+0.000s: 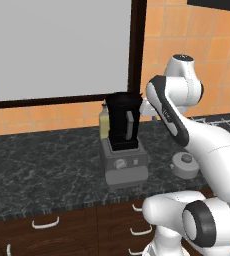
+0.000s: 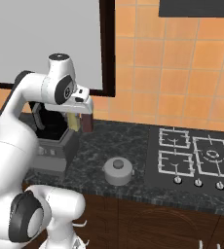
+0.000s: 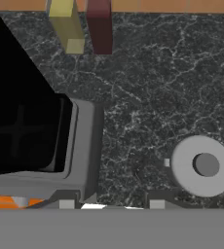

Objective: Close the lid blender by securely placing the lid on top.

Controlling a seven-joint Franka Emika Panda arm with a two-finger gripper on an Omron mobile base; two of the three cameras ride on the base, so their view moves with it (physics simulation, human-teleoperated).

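Lid [image 3: 202,166] flat on counter [image 1: 47,165], right of blender [image 1: 123,145] and apart from it; gripper [image 2: 83,119] up high beside the open jar, jaws open on nothing. Needs dropping straight over the knob, pinching square. Hand view catches jar mouth from above; right view adds stove [image 2: 196,158].

No legible text, label, brand name, number or sign appears in any of the views. The blender [image 1: 123,150] base carries a round dial and buttons on its front face, but no markings on them can be read. The stove knobs [image 2: 198,182] likewise show no readable markings. The pale yellow bottle [image 1: 104,121] behind the blender shows no label.
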